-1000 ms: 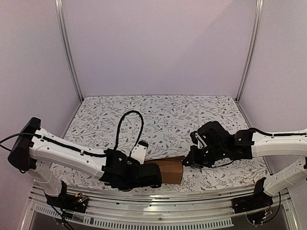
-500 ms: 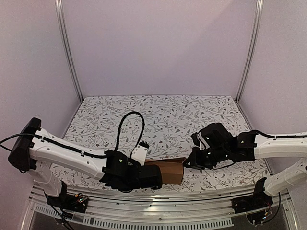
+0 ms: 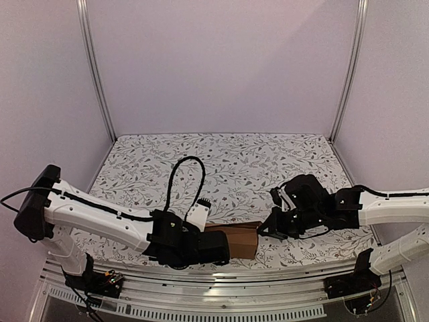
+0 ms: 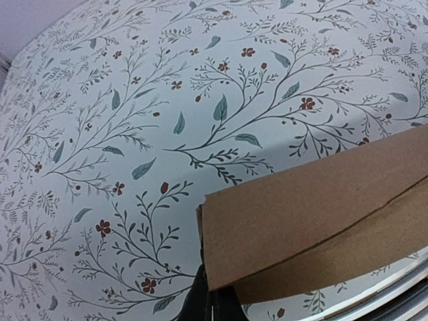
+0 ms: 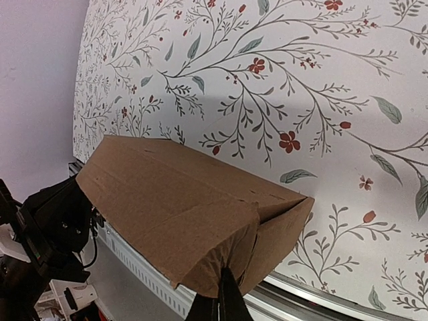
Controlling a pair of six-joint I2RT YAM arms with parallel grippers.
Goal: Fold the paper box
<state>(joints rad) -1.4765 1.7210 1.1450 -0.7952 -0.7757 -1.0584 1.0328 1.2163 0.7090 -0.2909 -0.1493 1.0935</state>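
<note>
The paper box point(image 3: 240, 239) is a small brown oblong carton lying near the table's front edge, between my two grippers. My left gripper point(image 3: 224, 247) is at its left end. In the left wrist view its shut fingers point(image 4: 200, 304) sit under the box point(image 4: 314, 214), whose corner hides their tips. My right gripper point(image 3: 263, 231) is at the right end. In the right wrist view it point(image 5: 224, 297) is shut, its tips against the creased end flap of the box point(image 5: 174, 194). A side flap stands partly ajar beside it.
A floral cloth point(image 3: 221, 157) covers the table. A metal rail point(image 3: 234, 276) runs along the front edge just below the box. A black cable loop point(image 3: 182, 176) rises from the left arm. Frame posts point(image 3: 94, 67) stand at the back corners.
My right arm has barely moved, keeping its tips at the box's right end. The left arm has edged slightly right. Both grippers stay shut.
</note>
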